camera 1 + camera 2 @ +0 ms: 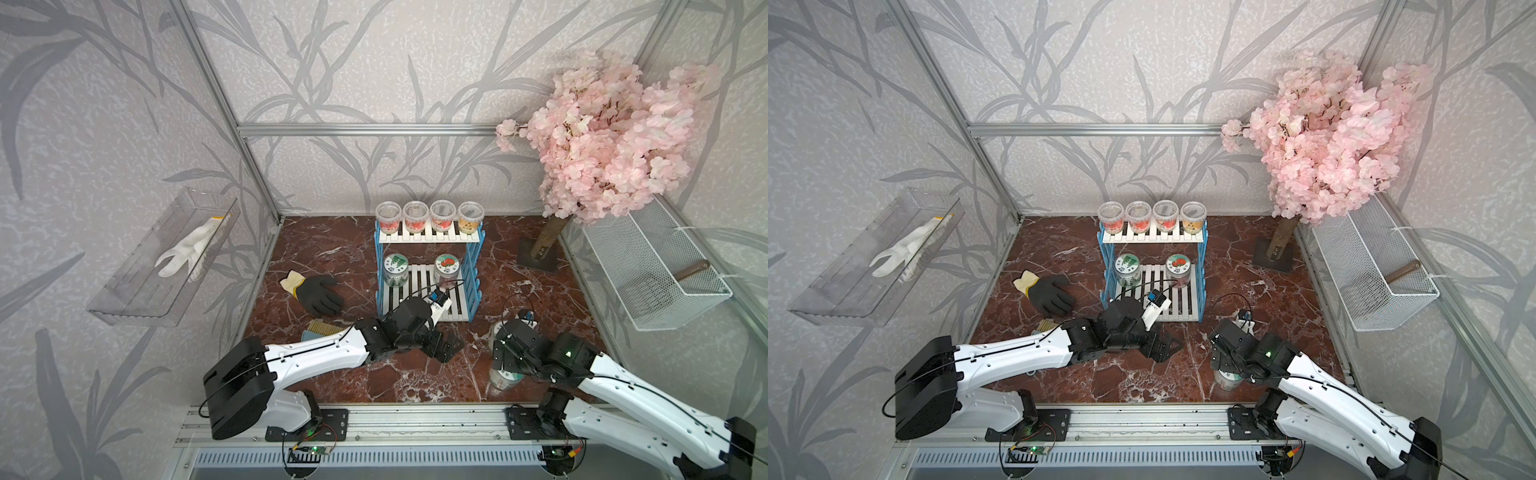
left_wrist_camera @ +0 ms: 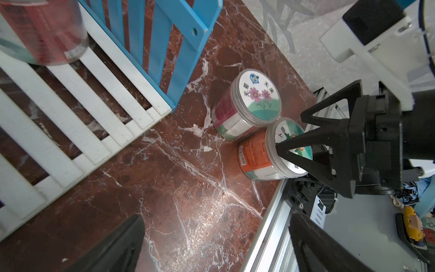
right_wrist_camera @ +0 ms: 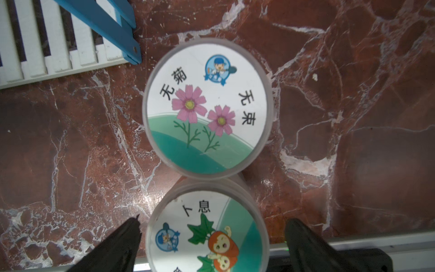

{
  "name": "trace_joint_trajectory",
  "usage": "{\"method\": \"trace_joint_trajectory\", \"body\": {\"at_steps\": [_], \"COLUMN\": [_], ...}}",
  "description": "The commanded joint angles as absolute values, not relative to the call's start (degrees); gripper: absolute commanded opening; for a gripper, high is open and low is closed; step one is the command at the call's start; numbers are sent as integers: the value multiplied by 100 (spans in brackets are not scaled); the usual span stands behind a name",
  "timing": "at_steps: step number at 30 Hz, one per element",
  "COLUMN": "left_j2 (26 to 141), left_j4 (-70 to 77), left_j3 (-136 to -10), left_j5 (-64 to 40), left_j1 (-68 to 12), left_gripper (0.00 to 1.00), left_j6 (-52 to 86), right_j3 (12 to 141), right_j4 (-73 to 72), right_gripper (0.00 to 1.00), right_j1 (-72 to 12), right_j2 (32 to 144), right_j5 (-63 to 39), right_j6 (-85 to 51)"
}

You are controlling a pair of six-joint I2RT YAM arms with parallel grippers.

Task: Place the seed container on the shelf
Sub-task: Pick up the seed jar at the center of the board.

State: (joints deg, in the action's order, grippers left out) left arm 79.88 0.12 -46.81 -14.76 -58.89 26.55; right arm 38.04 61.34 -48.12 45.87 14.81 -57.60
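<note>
Two seed containers stand touching on the marble floor, right of the shelf's front corner: a pink-flower-lidded one and a pumpkin-lidded one by the front rail. My right gripper hangs open over the pumpkin-lidded one, a finger on each side, apart from it. The shelf has blue sides and white slats. My left gripper is open and empty over bare floor before the shelf.
Two lidded jars sit on the shelf's lower tier, several cups on top. A black glove and brush lie left. A clear wall tray, pink blossom tree and wire basket flank the floor.
</note>
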Motion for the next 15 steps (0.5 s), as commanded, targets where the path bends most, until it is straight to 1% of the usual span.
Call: {"method": "trace_joint_trajectory", "body": {"at_steps": [1, 8, 15], "left_j2": [8135, 8523, 8468], "left_j4": [357, 408, 254], "left_j3": [-4736, -4821, -4849], "left_j5": [-1564, -1616, -1343], "left_j1": [-5980, -6063, -6080], "left_gripper": [100, 100, 100], "left_j6": [2681, 2677, 2623], "right_j3": [3691, 3577, 3491], "right_j4": [5968, 6053, 5983], "right_gripper": [99, 99, 100], "right_j1": [-4842, -4841, -4841], "right_j2": [4459, 4465, 4504], "right_j5": [1300, 1187, 1204], "right_j6": [-5908, -5939, -5932]}}
